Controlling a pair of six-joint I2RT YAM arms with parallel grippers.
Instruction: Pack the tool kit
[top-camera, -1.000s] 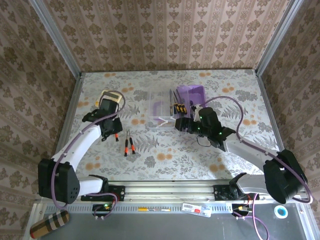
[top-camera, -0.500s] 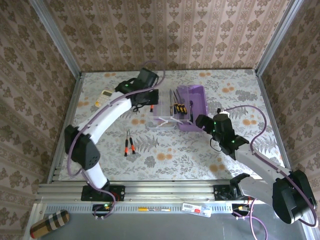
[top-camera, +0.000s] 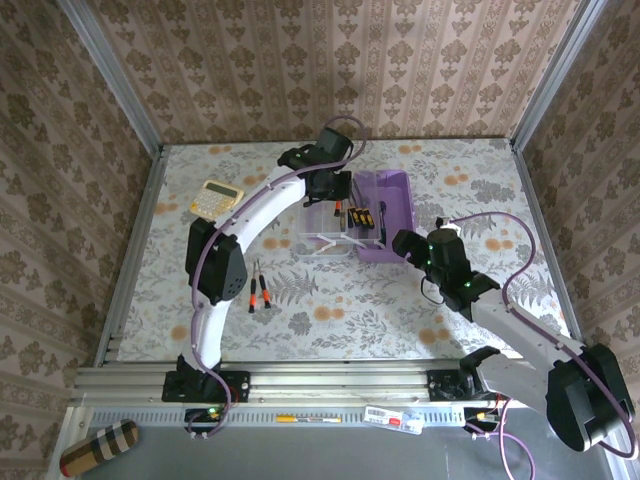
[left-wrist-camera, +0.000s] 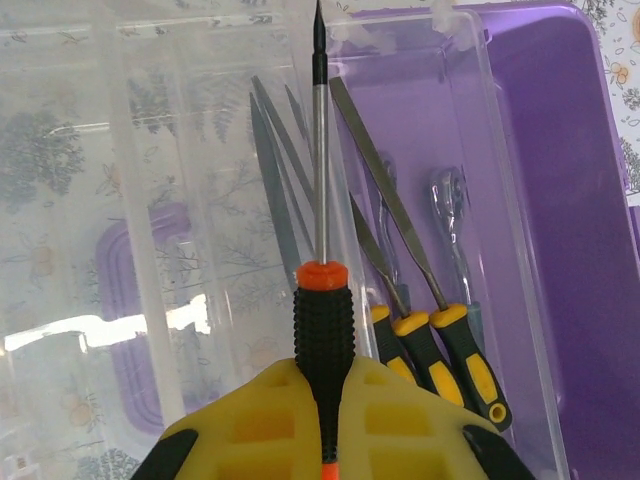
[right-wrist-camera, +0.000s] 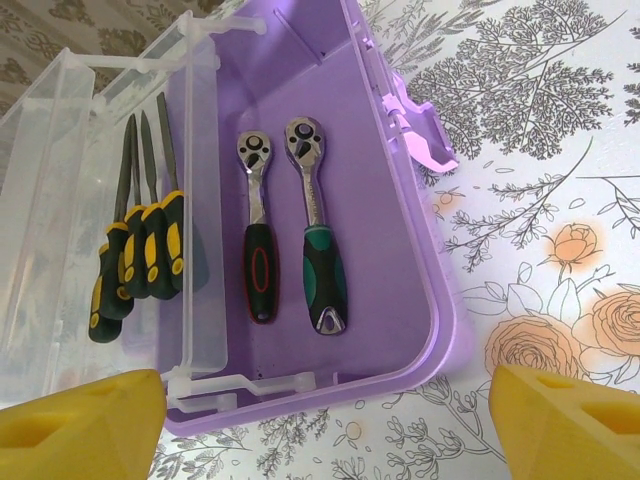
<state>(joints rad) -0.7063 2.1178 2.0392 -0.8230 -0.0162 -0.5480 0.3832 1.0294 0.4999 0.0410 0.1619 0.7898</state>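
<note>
Over the open purple case (right-wrist-camera: 395, 290) on the bench (top-camera: 400, 310), the left gripper (left-wrist-camera: 322, 400) clamps an orange-and-black screwdriver (left-wrist-camera: 322, 320), its tip above the clear tray (left-wrist-camera: 200, 200). Just beside the case's near end, the right gripper (right-wrist-camera: 322, 425) hangs with jaws wide apart, holding nothing.

2 white arms (top-camera: 262, 203), black joints and wrists, purple cables (top-camera: 485, 214) looping alongside, chunky yellow fingers (right-wrist-camera: 80, 420)

We're seeing the left gripper (top-camera: 336, 198) hovering over the open purple case (top-camera: 398, 186), right gripper (top-camera: 399, 243) hanging by its near corner, two orange screwdrivers (top-camera: 258, 292) lying loose, yellow calculator (top-camera: 217, 199) sitting well left.
</note>
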